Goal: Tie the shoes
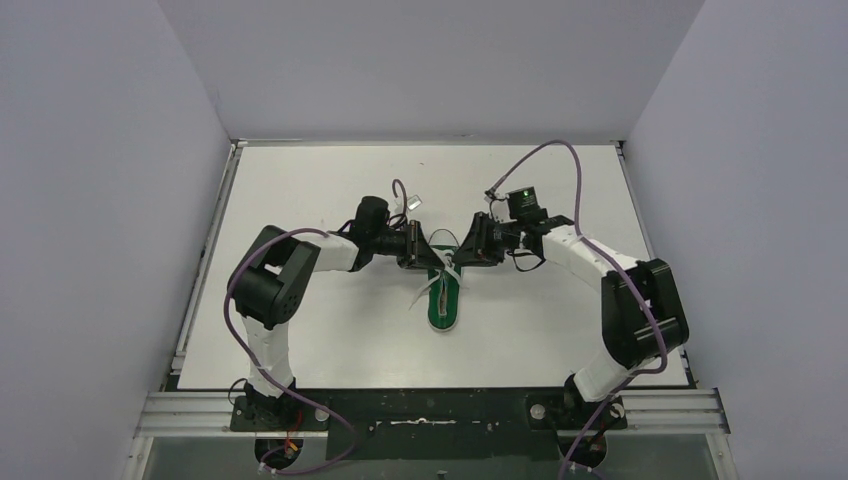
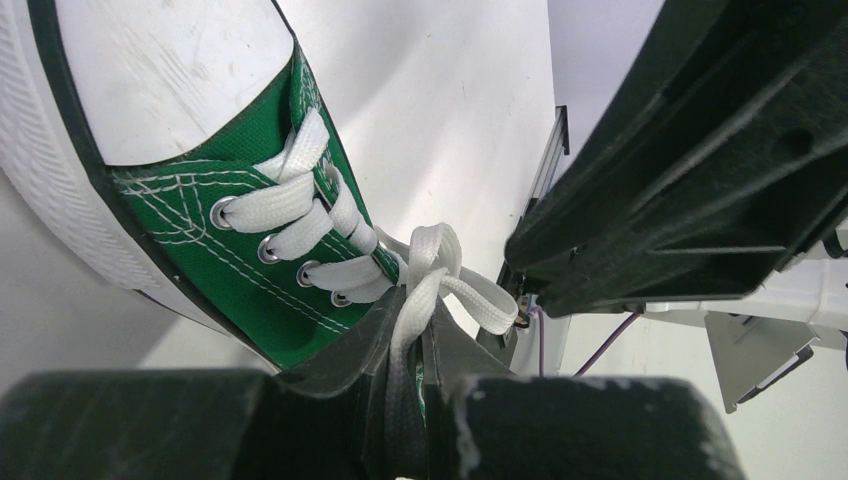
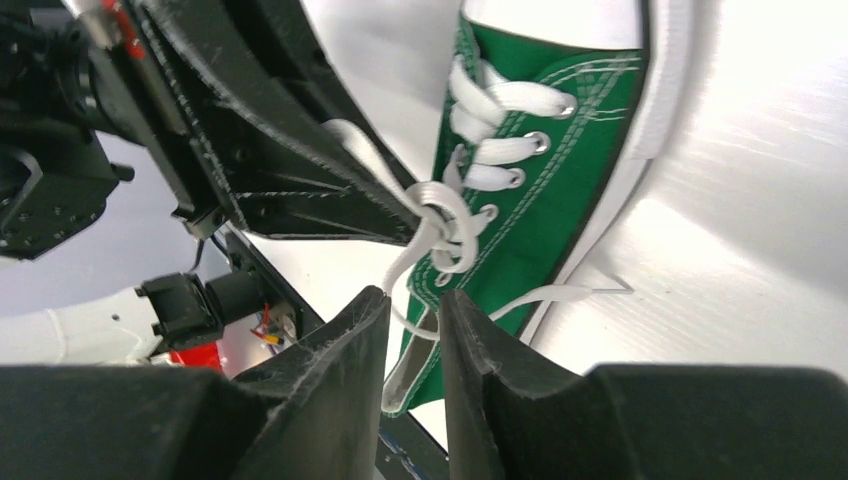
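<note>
**Over the sneaker's far half: first knot gathered, bow begun**

Near the middle of the table (image 1: 330, 190) the green sneaker (image 1: 443, 308) is seen resting on its sole between the two arms. Both grippers are brought close together above its far half. The white laces (image 2: 300, 195) are threaded through the eyelets, and a small knot (image 2: 430, 262) is gathered just past the last pair.

The left gripper (image 2: 410, 322) is closed tight on one strand, which is pinched between its fingers just short of the knot. The right gripper (image 3: 412, 300) is parted by a narrow gap. A strand runs down from the knot into that gap, but the gap is wider than the strand, and no firm hold can be made out. A loose lace end (image 1: 418, 298) is trailed on the table just left of the sneaker.

The step in hand is judged to be the forming of the bow, with a loop of lace at the left fingertips. A loop is to be seen by the left fingertips, so the bow is judged begun and the task not yet done.

For the next move, the right fingers would need to be closed on their strand before any pull is made. Tension is best applied evenly to left and right, since the sneaker is held down by nothing and could be dragged or tipped. The bow would then have to be completed.
</note>
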Robot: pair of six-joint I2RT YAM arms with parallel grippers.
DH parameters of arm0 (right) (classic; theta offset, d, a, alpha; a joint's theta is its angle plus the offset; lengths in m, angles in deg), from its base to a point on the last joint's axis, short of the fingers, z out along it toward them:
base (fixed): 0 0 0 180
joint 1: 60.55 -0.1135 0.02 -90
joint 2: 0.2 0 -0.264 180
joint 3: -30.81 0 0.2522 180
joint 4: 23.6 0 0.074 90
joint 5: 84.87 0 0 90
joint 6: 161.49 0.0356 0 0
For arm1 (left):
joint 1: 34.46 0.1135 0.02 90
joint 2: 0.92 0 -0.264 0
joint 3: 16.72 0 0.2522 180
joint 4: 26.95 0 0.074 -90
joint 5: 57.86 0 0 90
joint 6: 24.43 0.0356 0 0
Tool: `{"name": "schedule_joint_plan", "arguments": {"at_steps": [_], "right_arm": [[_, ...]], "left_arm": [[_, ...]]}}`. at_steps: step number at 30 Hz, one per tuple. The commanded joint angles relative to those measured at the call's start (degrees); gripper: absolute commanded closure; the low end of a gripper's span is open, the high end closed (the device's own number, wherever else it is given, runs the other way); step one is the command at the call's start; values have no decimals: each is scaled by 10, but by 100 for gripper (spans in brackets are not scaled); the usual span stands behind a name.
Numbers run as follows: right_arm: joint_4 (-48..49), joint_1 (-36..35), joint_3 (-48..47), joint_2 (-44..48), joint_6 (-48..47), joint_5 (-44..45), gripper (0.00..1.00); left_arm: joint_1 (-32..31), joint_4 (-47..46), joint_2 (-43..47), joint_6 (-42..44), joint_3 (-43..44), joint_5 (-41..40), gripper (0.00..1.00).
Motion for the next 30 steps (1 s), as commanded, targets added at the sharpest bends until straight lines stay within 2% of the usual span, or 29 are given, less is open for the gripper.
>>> {"name": "schedule_joint_plan", "arguments": {"at_steps": [1, 7, 13, 19, 30], "right_arm": [[49, 37, 18, -14, 26, -3, 72], [60, 48, -10, -84, -9, -17, 71], [71, 40, -52, -133, -37, -40, 76], [85, 3, -43, -112, -40, -70, 76], [114, 1, -4, -44, 6, -67, 73]], "left_arm": [[-3, -21, 0, 11, 8, 0, 92], [-3, -14, 0, 15, 12, 3, 93], [-3, -8, -1, 17, 16, 4, 93], [-2, 1, -4, 20, 25, 4, 93], [0, 9, -6, 27, 26, 8, 94]]}}
